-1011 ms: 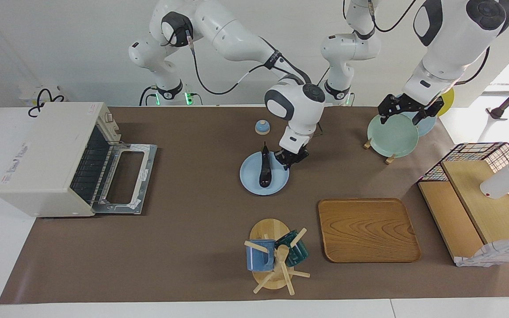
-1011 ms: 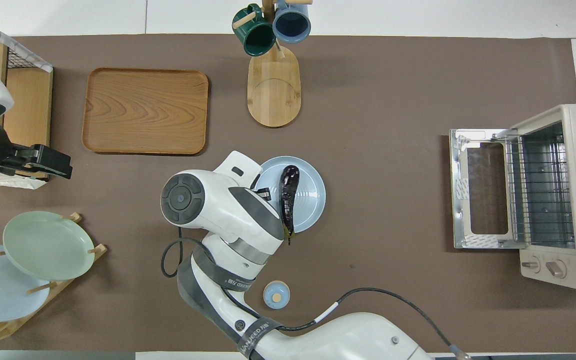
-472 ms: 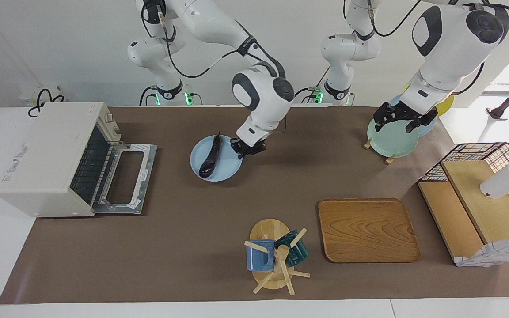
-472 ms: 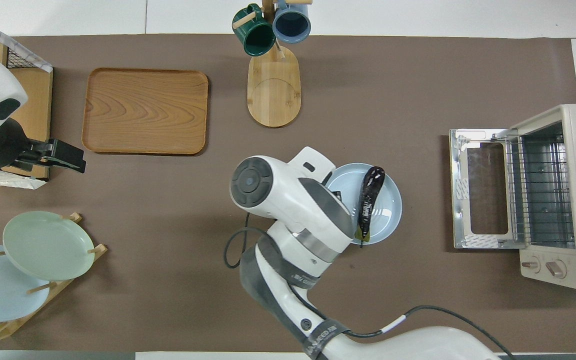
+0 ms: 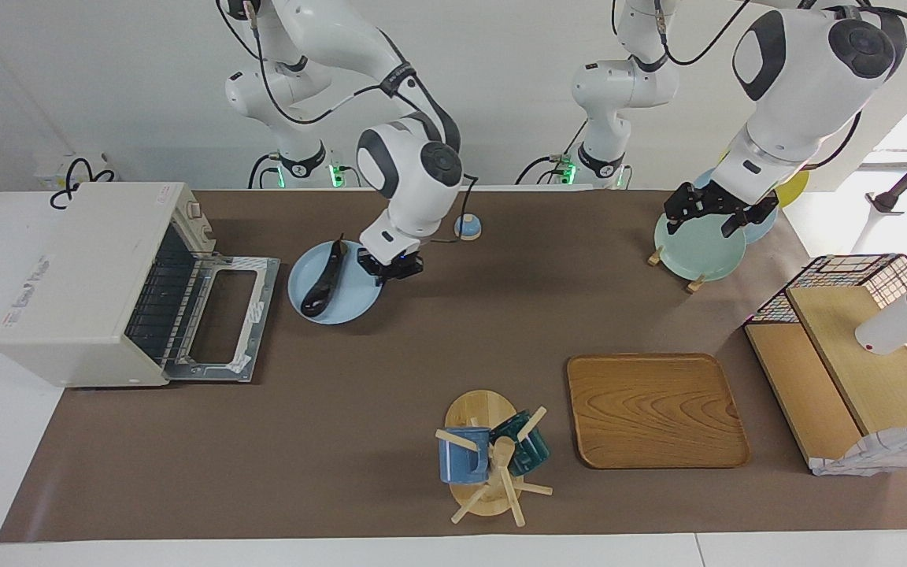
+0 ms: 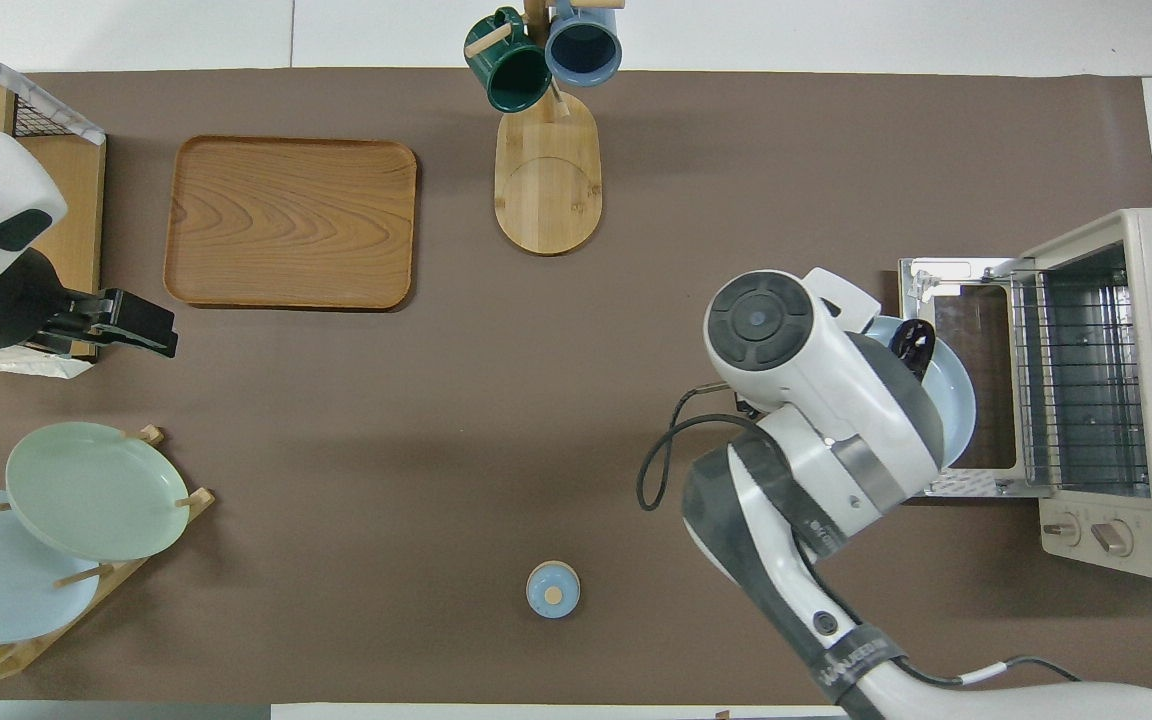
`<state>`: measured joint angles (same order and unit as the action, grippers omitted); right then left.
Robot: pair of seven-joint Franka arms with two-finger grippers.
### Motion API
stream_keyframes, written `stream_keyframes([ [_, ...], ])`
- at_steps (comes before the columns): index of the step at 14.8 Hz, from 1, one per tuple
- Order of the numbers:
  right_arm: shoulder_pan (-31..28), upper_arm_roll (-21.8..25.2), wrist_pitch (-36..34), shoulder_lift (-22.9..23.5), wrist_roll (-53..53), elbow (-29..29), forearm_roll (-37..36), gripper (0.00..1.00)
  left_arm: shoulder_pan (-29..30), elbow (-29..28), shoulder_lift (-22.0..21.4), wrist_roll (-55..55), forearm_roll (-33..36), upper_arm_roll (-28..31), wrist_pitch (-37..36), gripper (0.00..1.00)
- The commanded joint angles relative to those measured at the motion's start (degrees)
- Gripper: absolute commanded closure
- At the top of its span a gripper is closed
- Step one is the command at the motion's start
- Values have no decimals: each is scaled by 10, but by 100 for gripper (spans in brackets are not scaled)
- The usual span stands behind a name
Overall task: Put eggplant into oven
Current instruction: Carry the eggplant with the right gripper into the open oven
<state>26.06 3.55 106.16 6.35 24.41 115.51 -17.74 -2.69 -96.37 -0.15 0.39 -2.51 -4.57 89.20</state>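
Plate and eggplant have travelled to the oven's open door.

You see the oven [image 5: 83, 283] at the right arm's end of the tabletop, its door down and rack bare. In the last second the blue plate [image 5: 343, 303] has moved from mid-table to just in front of that door, carried in the air by the right gripper [image 5: 392, 266], fingers pinched on its rim. The eggplant [image 5: 323, 282] lies on the plate, so only the final slide onto the rack looks left. The left gripper [image 5: 712, 206] waits, fingers spread, over the plate rack [image 5: 694, 244]. From overhead, the right arm hides most of the plate and eggplant.
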Motion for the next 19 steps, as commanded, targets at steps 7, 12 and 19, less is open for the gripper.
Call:
stream_keyframes([
  [7, -168, -7, 44, -67, -236, 66, -12, 100, 0, -15, -20, -3, -6, 3, -2, 0],
  [12, -228, -8, 96, -74, -319, 104, -12, 100, 1, -12, -20, -6, -6, 3, 15, 0],
  [19, -276, -8, 171, -89, -350, 169, -12, 100, 5, -13, -20, -5, -6, 3, 19, 0],
])
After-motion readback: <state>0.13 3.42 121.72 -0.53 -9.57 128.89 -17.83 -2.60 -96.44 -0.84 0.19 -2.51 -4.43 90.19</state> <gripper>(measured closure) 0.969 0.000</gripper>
